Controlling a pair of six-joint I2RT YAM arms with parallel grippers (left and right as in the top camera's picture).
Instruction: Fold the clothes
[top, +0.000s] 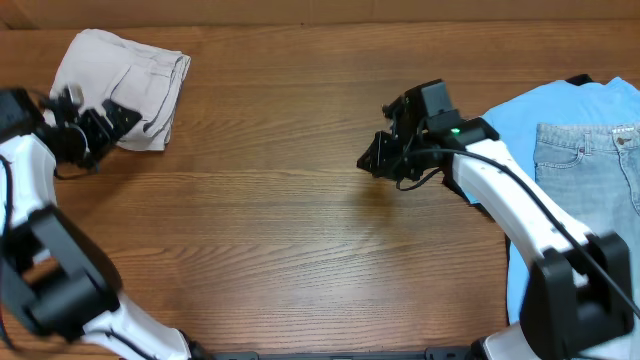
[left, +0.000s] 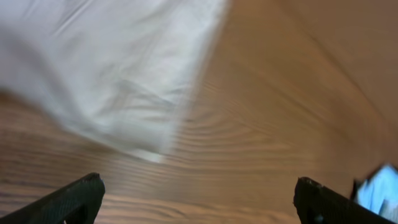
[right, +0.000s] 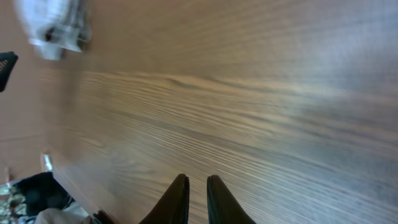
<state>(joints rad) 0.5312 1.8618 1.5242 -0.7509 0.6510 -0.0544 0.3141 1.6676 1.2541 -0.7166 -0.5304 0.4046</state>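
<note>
Currently: left gripper (left: 199, 194) has its fingers wide apart with nothing between them. The shorts (left: 112, 74) lie as a folded bundle on the table (top: 300, 250) just ahead of it, apart from both fingers. Right gripper (right: 198, 186) hovers over bare wood, fingers drawn nearly together on nothing; the shorts sit far ahead of it. Behind the right arm lie a T-shirt (top: 560, 110) and, on it, jeans (top: 590, 160).

Overhead looks straight down on the whole worktop (top: 300, 250). Each wrist view skims low over the wood, past its own fingers (left: 74, 199) — both share the folded shorts (top: 125, 85) with overhead.
</note>
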